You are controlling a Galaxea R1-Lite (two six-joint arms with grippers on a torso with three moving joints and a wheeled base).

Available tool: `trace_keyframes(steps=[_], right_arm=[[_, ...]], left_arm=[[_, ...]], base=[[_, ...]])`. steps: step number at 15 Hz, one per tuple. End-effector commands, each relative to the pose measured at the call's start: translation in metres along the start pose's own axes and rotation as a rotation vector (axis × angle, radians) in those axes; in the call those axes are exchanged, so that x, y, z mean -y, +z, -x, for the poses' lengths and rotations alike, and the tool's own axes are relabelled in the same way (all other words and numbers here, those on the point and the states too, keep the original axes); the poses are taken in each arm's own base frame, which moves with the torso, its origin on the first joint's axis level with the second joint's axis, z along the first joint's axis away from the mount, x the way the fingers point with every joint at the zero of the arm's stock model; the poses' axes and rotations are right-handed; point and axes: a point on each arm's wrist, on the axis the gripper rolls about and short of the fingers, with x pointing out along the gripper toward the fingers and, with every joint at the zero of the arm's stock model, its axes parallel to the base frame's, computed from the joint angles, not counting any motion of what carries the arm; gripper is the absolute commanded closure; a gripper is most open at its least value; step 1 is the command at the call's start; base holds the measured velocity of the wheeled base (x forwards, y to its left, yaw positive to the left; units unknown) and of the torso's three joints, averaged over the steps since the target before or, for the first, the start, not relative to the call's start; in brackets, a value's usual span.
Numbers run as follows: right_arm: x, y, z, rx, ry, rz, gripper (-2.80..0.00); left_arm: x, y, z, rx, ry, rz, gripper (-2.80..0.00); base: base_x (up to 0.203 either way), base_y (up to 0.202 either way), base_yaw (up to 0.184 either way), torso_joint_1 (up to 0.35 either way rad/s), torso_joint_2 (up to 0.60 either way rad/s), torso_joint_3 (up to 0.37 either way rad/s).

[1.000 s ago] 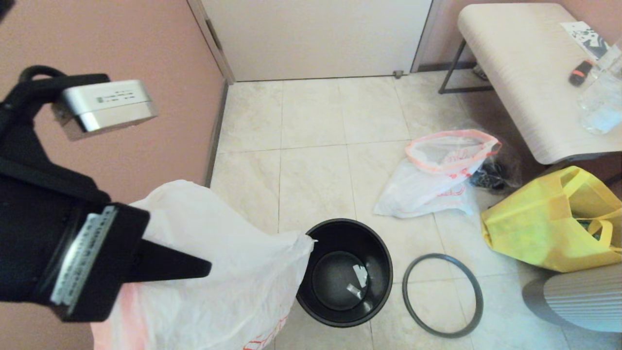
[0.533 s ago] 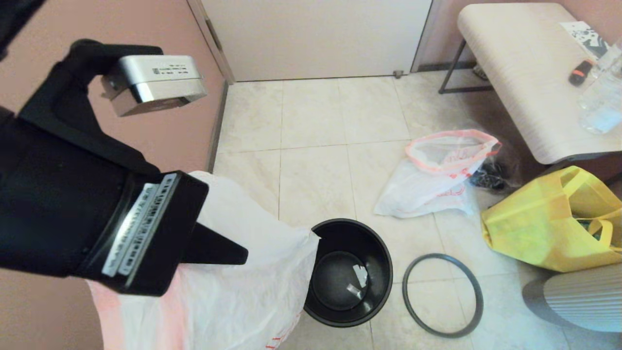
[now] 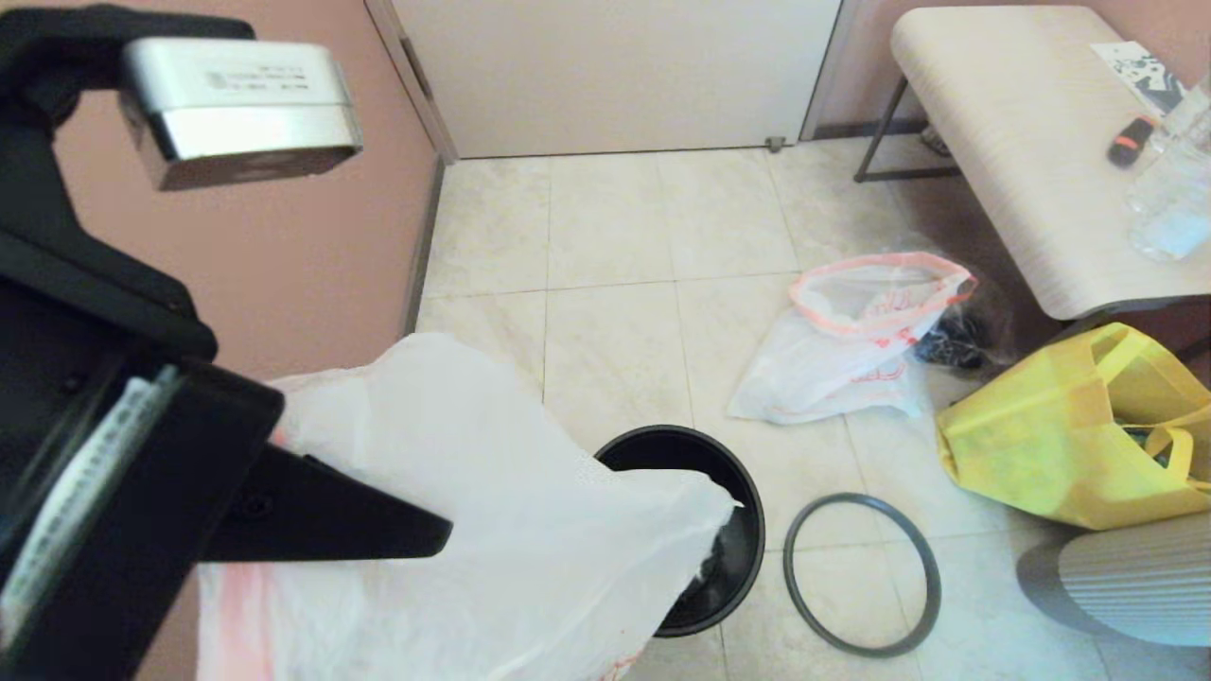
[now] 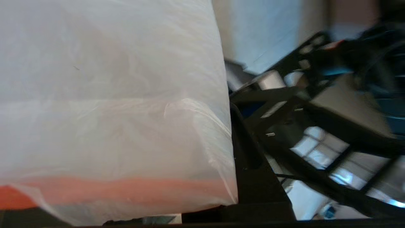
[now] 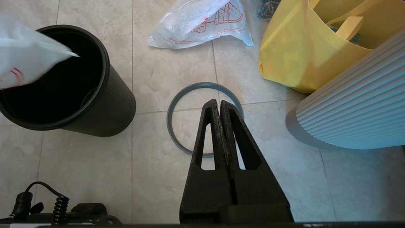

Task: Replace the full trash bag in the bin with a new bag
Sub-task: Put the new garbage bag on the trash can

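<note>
**Bin stands open while the fresh bag is carried over its mouth**

Bin (image 3: 728, 530) sits on the tiled floor (image 3: 615, 340), close to the pink wall, upright and unlined, with a scrap or two of litter apparently at its bottom. The left gripper (image 3: 416, 539) is clamped on a white bag (image 3: 492, 530) with a red-pink band, and the bag's free corner hangs over the near side of the bin's mouth. The step in hand looks like lining the bin. Next, the bag must be lowered inside and its mouth spread over the edge; a one-handed pinch will probably leave the film bunched.

The loose grey hoop (image 3: 861, 574) lies flat just beside the bin, waiting to be pressed on afterwards. The right gripper (image 5: 219, 104) hangs parked above that hoop, fingers pressed together and holding nothing.

Farther off lie another white bag (image 3: 842, 350) with contents, a yellow tote (image 3: 1060, 435), a ribbed grey object (image 3: 1135, 577) and a bench (image 3: 1022, 142). None blocks the bin.
</note>
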Motion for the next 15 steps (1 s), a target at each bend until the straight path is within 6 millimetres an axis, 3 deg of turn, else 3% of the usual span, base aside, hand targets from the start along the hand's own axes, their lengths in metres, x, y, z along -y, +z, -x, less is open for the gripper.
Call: trace_keyframes(steps=[1,3,7,15], right_arm=[[0.0,0.0,0.0,-0.001,0.0,0.0,0.0],[0.0,0.0,0.0,-0.001,0.0,0.0,0.0],[0.0,0.0,0.0,-0.001,0.0,0.0,0.0],[0.0,0.0,0.0,-0.001,0.0,0.0,0.0]], left_arm=[[-0.001,-0.003,0.009,0.014,-0.042,-0.001,0.0],[0.0,-0.007,0.019,0.021,-0.102,-0.015,0.0],[-0.003,-0.004,0.018,0.005,-0.161,0.021,0.0],[-0.019,0.005,0.002,-0.064,-0.077,0.19,0.0]], base=[[0.0,0.0,0.0,0.0,0.0,0.0],[0.0,0.0,0.0,0.0,0.0,0.0],[0.0,0.0,0.0,0.0,0.0,0.0],[0.0,0.0,0.0,0.0,0.0,0.0]])
